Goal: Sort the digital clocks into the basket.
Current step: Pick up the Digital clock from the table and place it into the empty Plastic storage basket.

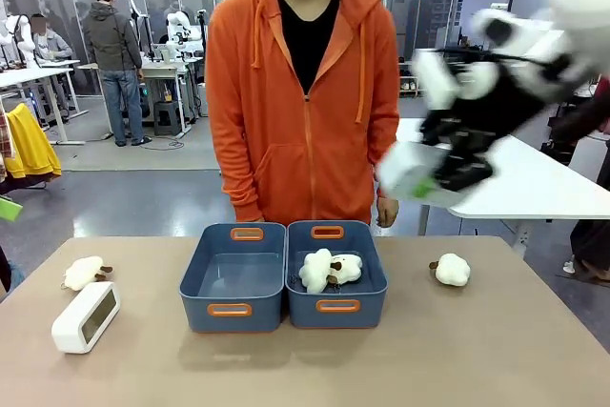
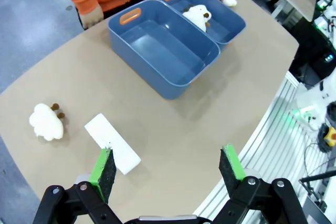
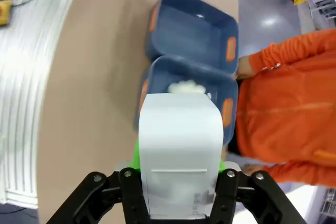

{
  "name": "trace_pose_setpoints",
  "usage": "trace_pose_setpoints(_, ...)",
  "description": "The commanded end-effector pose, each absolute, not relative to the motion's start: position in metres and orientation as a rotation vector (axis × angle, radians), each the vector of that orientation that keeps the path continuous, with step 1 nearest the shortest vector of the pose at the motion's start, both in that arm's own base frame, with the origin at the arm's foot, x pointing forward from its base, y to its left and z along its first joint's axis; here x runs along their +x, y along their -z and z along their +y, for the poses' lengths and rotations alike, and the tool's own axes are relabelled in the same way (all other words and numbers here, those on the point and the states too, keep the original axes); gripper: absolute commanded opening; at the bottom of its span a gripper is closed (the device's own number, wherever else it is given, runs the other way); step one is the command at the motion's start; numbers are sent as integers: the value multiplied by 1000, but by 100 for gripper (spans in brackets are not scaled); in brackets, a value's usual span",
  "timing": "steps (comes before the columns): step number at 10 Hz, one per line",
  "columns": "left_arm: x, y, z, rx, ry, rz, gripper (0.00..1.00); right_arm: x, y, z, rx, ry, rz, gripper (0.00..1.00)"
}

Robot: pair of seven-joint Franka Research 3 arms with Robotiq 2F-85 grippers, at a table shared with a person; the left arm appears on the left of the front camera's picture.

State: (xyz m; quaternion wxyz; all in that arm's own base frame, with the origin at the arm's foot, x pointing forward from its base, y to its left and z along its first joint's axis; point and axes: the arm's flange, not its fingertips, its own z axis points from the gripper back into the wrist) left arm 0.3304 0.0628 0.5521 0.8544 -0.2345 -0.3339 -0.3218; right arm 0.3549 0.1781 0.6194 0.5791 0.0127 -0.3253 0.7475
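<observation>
My right gripper [image 1: 446, 171] is high above the table's right side, blurred, and shut on a white digital clock [image 1: 405, 174]. In the right wrist view that clock [image 3: 181, 145] sits between the jaws of the right gripper [image 3: 181, 184], above the two blue baskets. The left basket [image 1: 233, 310] is empty; the right one [image 1: 335, 307] holds plush sheep. A second white clock [image 1: 86, 316] with a greyish screen lies at the table's front left. My left gripper [image 2: 168, 167] hovers open above the table, with that clock [image 2: 112, 143] beside its left finger.
One plush sheep [image 1: 84, 272] lies behind the left clock and another [image 1: 451, 269] right of the baskets. A person in an orange hoodie [image 1: 305, 92] stands at the far edge. A white table [image 1: 534, 188] stands behind on the right.
</observation>
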Motion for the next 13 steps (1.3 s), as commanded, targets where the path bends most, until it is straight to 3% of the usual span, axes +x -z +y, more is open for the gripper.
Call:
trace_pose_setpoints(1,332,-553,65,-511,697,-708,100,386,-616,237,-39,-1773,-792,0)
trace_pose_setpoints(6,332,-553,65,-511,697,-708,100,443,-539,393,-31,-1774,-680,0)
trace_pose_setpoints(13,332,-553,65,-511,697,-708,100,498,-429,484,-58,-1636,-501,0)
